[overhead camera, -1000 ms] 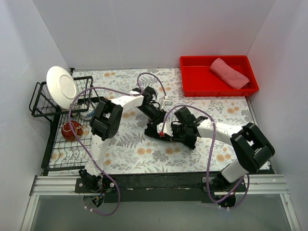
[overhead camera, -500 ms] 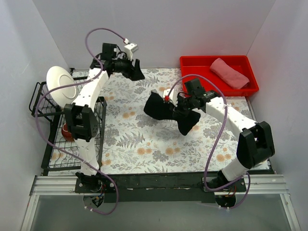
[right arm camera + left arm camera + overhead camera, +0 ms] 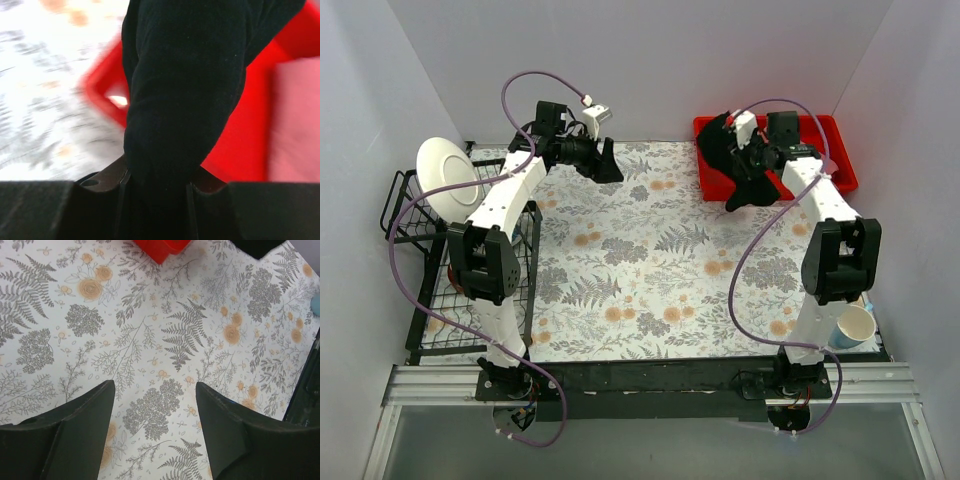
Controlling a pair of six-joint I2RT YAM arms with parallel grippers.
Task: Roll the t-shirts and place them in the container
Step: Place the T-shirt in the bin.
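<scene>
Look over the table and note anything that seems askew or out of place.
The black t-shirt stands out: it hangs bunched from the right claw above the left end of the red bin, one corner seeming to droop past the front rim. Nothing looks spilled or damaged.

A red bin (image 3: pixel 845 178) sits at the table's far right corner. A wire rack (image 3: pixel 430 300) holding a white plate (image 3: pixel 445 180) lines the left edge. What seems a cup (image 3: pixel 850 325) stands near-right.
</scene>
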